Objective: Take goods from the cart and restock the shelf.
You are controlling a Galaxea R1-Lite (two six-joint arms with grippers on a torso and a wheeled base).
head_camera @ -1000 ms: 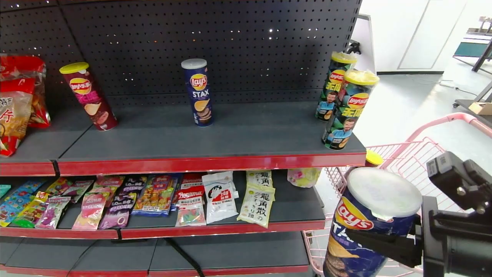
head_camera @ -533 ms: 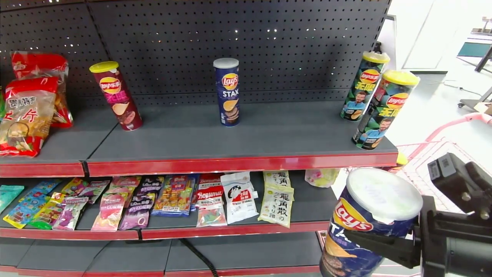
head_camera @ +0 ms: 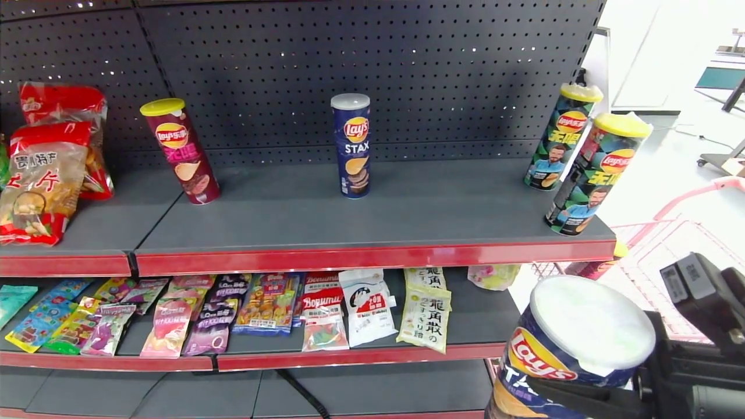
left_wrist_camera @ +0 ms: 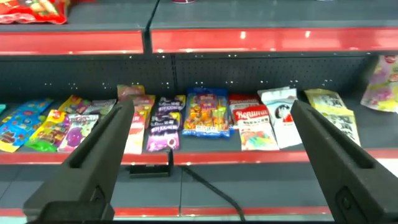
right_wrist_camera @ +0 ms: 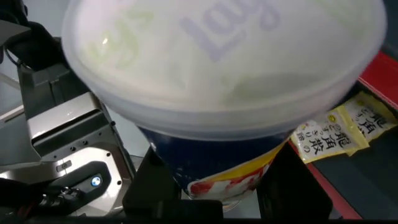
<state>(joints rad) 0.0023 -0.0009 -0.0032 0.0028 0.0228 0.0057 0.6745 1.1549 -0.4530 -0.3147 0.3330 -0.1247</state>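
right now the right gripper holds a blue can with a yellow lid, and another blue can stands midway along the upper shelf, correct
Not quite. The lid of the held blue can in the right gripper is white, not yellow; the head view shows it. The other blue can does stand midway along the upper shelf.

A dark pegboard panel [head_camera: 407, 58] spans the upper frame, with pinpoints of light showing through some of its holes. At the upper right, a white wall [head_camera: 655, 46] meets a pale grey, brightly lit floor [head_camera: 663, 174] along a dark baseboard [head_camera: 646, 112]. A thin cable [head_camera: 689, 134] lies on the floor. A teal surface [head_camera: 719, 77] sits at the far right edge.
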